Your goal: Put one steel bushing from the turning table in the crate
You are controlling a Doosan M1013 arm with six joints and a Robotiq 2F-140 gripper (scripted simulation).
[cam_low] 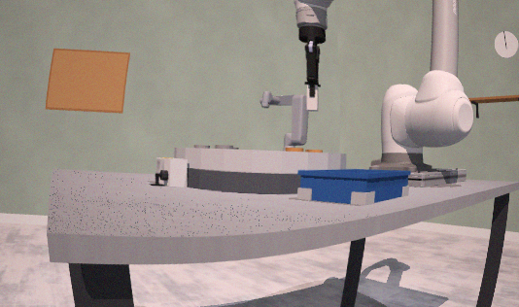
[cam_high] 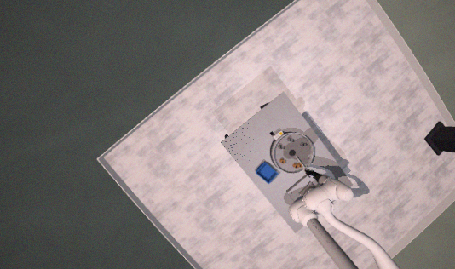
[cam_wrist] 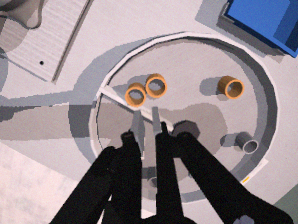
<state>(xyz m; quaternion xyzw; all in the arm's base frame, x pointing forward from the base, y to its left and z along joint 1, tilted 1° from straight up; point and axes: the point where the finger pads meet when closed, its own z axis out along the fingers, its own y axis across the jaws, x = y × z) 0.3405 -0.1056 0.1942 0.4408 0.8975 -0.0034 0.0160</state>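
Note:
The turning table (cam_high: pixel 308 152) (cam_low: pixel 243 159) (cam_wrist: pixel 187 35) carries steel and orange bushings. One grey steel bushing (cam_high: pixel 281 146) (cam_wrist: pixel 242 139) stands near the rim. A second steel bushing (cam_high: pixel 303 144) (cam_wrist: pixel 154 182) is partly hidden by the fingers in the wrist view. A third steel bushing (cam_high: pixel 290 139) is mostly hidden there. Two orange bushings (cam_wrist: pixel 135 95) (cam_wrist: pixel 156 85) stand close together and another orange bushing (cam_high: pixel 283 160) (cam_wrist: pixel 233 89) stands apart. The blue crate (cam_high: pixel 267 172) (cam_low: pixel 355 187) (cam_wrist: pixel 265 20) is beside the turning table. My gripper (cam_low: pixel 312 104) (cam_wrist: pixel 148 117) is nearly closed, holds nothing, and hangs above the turning table.
A thin pale bar (cam_wrist: pixel 120 99) crosses part of the turning table from its rim toward the dark centre hub (cam_high: pixel 292 152) (cam_wrist: pixel 186 131). A small white box (cam_high: pixel 278 134) (cam_low: pixel 176 172) stands beside the rim. The arm's base (cam_low: pixel 398 159) is behind the crate in the exterior view.

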